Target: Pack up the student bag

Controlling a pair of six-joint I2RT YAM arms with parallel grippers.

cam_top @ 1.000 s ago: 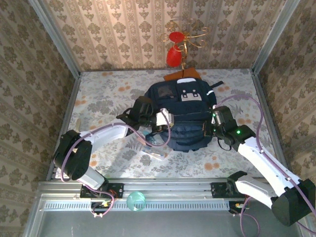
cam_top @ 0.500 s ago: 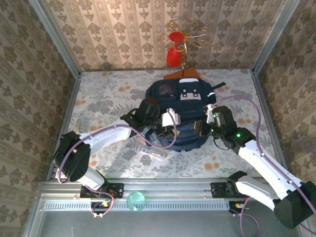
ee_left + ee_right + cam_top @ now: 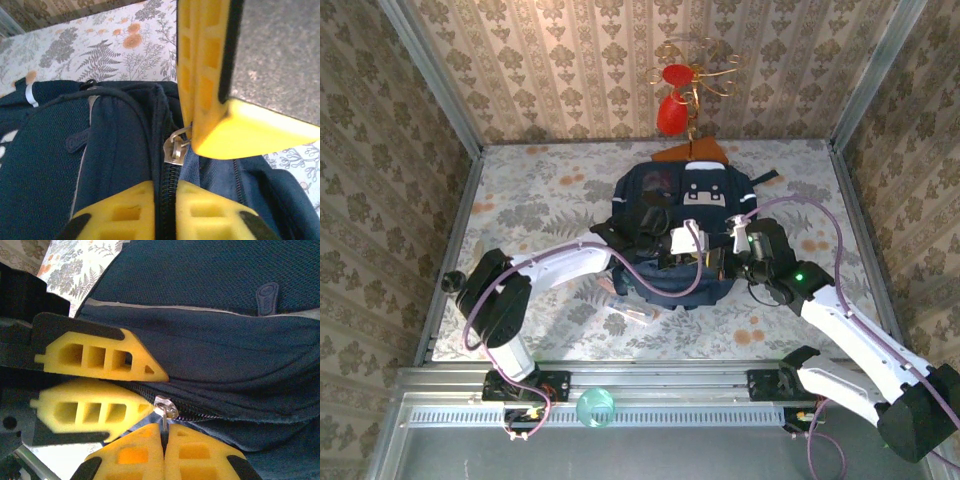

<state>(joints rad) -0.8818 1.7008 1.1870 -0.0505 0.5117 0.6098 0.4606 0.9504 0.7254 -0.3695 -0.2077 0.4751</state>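
Student bag (image 3: 685, 200) on table (image 3: 535, 195), 12 o'clock from my bases, nearer far wall than near edge. Both my wrists meet over bag's middle. My left gripper (image 3: 165, 205): jaws closed, pinching zip track (image 3: 210, 416). My right gripper (image 3: 164, 442): jaws closed on metal zip pull (image 3: 175, 149), just beside left fingers, at their 3 o'clock in top view. Red ornament (image 3: 672, 112) at 12 o'clock beyond bag.
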